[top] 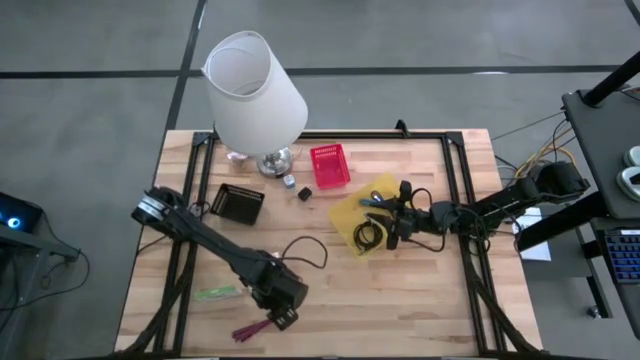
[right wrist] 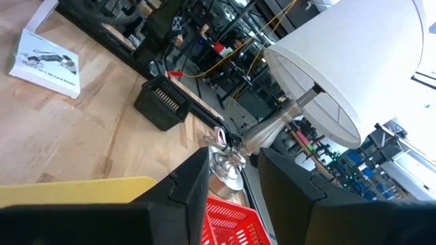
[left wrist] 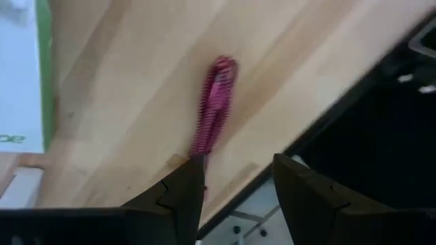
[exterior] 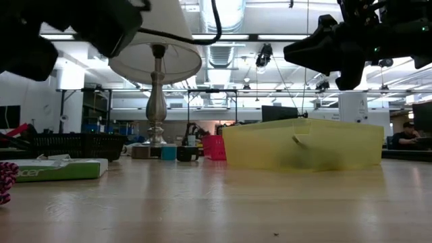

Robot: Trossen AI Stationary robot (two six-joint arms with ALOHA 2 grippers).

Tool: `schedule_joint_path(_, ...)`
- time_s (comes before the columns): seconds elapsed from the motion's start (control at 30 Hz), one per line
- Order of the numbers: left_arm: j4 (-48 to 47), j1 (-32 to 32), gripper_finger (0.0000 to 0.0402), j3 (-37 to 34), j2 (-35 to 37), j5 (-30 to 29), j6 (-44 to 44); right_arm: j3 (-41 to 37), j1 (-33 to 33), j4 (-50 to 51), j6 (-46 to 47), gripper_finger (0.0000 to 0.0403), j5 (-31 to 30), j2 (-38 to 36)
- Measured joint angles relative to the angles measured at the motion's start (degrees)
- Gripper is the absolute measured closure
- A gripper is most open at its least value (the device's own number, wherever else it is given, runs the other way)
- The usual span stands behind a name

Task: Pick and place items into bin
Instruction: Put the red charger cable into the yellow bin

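Observation:
A maroon coiled tie lies on the wood near the table's front edge. My left gripper hangs open above it, slanting down, the tie's near end just ahead of one fingertip; in the low view it is well clear of the table. A green-and-white packet lies flat to the left of the tie. My right gripper stands level and open over the yellow bin, with nothing between its fingers. A black coiled cable lies in the bin.
The big white lamp stands at the far edge, its base ahead of my right gripper. A black basket and a red basket sit nearby, with small cubes between them. Bare wood spans the table's near middle.

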State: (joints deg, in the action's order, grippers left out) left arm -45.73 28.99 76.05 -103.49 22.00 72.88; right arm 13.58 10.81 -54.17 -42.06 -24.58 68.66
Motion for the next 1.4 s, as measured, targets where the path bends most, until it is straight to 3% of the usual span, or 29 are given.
schedule_joint_path(1.17,6.29,0.68,0.0245,-1.41,-8.93,2.63,-3.20,0.00,-0.02,0.49,0.04,0.0291,0.04,0.00)
schedule_joint_path(1.4,6.14,0.59,0.0245,-1.33,-10.29,3.82,-8.61,0.00,-0.09,0.50,0.00,0.0291,0.06,0.00)
